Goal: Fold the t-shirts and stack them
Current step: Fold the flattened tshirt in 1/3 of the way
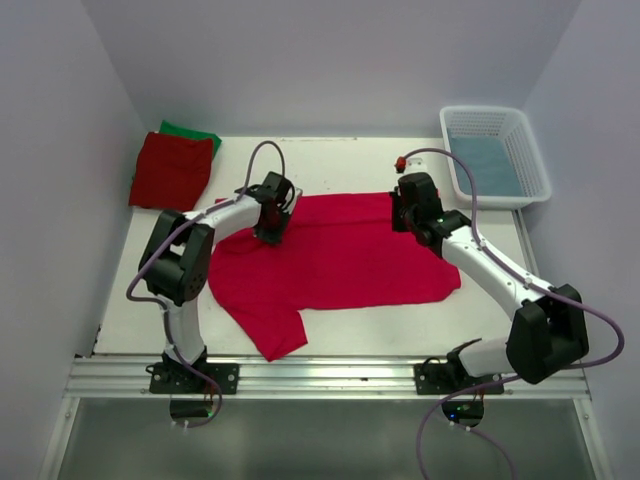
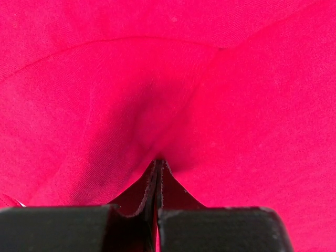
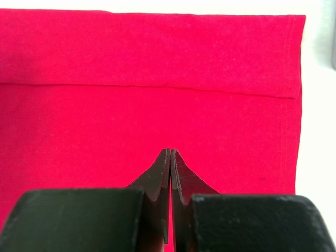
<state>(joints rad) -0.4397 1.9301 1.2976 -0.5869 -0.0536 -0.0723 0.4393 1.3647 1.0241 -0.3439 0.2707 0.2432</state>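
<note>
A crimson-pink t-shirt (image 1: pixel 330 255) lies spread across the middle of the table, one sleeve trailing toward the front edge. My left gripper (image 1: pixel 270 235) stands shut at its upper left part. In the left wrist view its tips (image 2: pixel 158 163) press into the cloth (image 2: pixel 236 105), which dimples and creases around them. My right gripper (image 1: pixel 403 222) is shut over the shirt's upper right corner. From the right wrist its tips (image 3: pixel 170 151) sit over flat cloth (image 3: pixel 131 121) below a folded-over band along the far edge. A darker red t-shirt (image 1: pixel 170 170) lies folded at the back left on a green one (image 1: pixel 195 133).
A white latticed basket (image 1: pixel 530 150) stands at the back right with a blue cloth (image 1: pixel 490 165) inside. White walls close in the table on three sides. A metal rail with the arm bases runs along the near edge.
</note>
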